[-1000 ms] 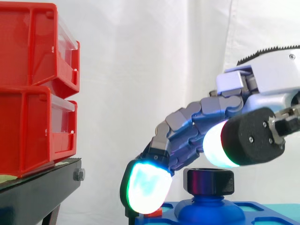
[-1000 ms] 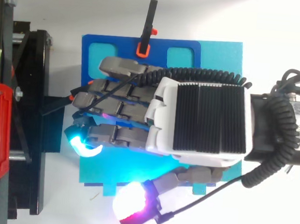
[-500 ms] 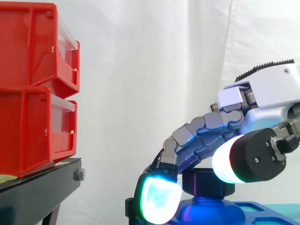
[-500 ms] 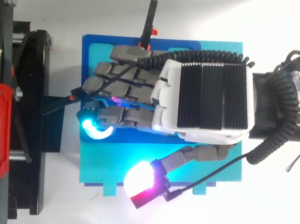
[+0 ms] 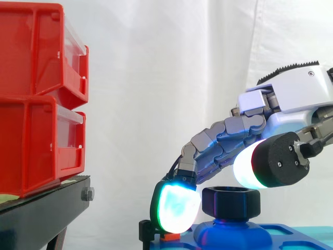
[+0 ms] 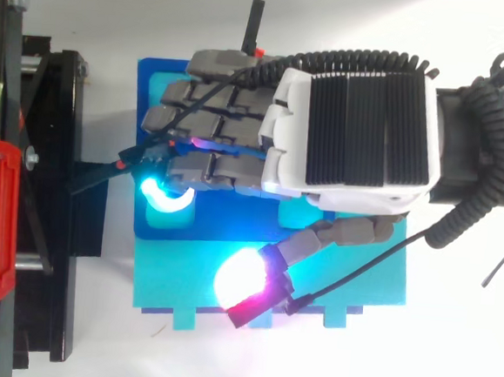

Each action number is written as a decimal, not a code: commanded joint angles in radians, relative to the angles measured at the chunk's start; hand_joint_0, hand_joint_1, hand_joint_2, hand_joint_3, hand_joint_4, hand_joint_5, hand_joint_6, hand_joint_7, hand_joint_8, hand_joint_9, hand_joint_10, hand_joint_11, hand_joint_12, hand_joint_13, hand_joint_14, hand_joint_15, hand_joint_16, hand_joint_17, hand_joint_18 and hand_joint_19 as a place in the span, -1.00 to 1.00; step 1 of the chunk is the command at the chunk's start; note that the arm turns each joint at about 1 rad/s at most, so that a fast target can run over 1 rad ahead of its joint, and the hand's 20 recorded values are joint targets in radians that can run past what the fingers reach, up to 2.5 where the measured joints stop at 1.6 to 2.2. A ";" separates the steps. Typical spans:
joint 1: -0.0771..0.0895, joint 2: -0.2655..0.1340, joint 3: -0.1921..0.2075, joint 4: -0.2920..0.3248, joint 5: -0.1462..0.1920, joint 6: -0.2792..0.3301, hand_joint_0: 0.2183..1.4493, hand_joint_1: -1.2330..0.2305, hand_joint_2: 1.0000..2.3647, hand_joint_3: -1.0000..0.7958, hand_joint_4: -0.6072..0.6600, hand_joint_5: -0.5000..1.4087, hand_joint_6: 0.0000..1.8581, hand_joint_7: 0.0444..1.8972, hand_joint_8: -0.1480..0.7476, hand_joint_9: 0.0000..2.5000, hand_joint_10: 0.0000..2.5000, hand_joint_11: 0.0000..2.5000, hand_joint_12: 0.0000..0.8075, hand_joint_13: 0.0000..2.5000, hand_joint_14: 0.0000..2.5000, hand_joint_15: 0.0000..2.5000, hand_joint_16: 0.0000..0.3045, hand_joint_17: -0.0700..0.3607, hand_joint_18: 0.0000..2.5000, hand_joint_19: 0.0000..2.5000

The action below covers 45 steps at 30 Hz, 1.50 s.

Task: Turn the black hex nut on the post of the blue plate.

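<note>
Two red bins [image 5: 36, 99] are stacked at the far left of the side view on a black stand [image 5: 41, 213], with a white curtain [image 5: 156, 78] behind everything. Moving right you hit the fingers [image 5: 175, 208]. They're curled down in an arch, and the nearest pad glows cyan-white and hangs low, just beside the left face of the black hex nut [image 5: 230, 202]. It might be brushing it, might not, honestly hard to call from this angle.

The nut sits upright on top of the rounded blue post [image 5: 229, 233], which rises out of the blue plate [image 5: 296, 233] along the bottom edge. The arch of the fingers passes right over the nut's top. Further right, the thumb [image 5: 250, 165] with its white glowing pad floats just above the nut's upper right corner. Past that, the pale body of the hand [image 5: 291, 99] slopes up toward the right edge.

From the top camera the stand is on the left, then the plate, with the curled fingers covering its middle. The thumb sticks out toward the lower part of the picture, well apart from the fingers. It's over a lighter teal board [image 6: 358, 284] that shows past the plate's edge. So the fingers are curled, but nothing's pinched between them and the thumb. White tabletop [image 6: 448, 361] on the right.
</note>
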 commanded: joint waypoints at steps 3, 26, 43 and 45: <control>-0.018 0.000 0.000 -0.003 -0.021 0.000 -0.58 0.18 -1.00 -0.44 0.21 -0.69 -0.46 -0.24 -0.10 -0.73 -1.00 -1.00 -0.06 -0.75 -1.00 -0.96 -0.62 -0.08 -0.82 -0.88; -0.101 0.001 0.000 -0.006 -0.125 -0.032 -0.58 0.18 -1.00 -0.44 0.20 -0.69 -0.46 -0.24 -0.10 -0.73 -1.00 -1.00 -0.07 -0.75 -1.00 -0.96 -0.63 -0.08 -0.82 -0.87; -0.165 0.001 0.026 -0.012 -0.202 -0.032 -0.58 0.18 -1.00 -0.44 0.19 -0.69 -0.46 -0.25 -0.09 -0.73 -1.00 -1.00 -0.08 -0.75 -1.00 -0.96 -0.63 -0.08 -0.81 -0.87; -0.170 0.001 0.046 -0.023 -0.204 -0.032 -0.58 0.18 -1.00 -0.44 0.20 -0.69 -0.46 -0.24 -0.09 -0.73 -1.00 -1.00 -0.08 -0.75 -1.00 -0.96 -0.63 -0.08 -0.81 -0.87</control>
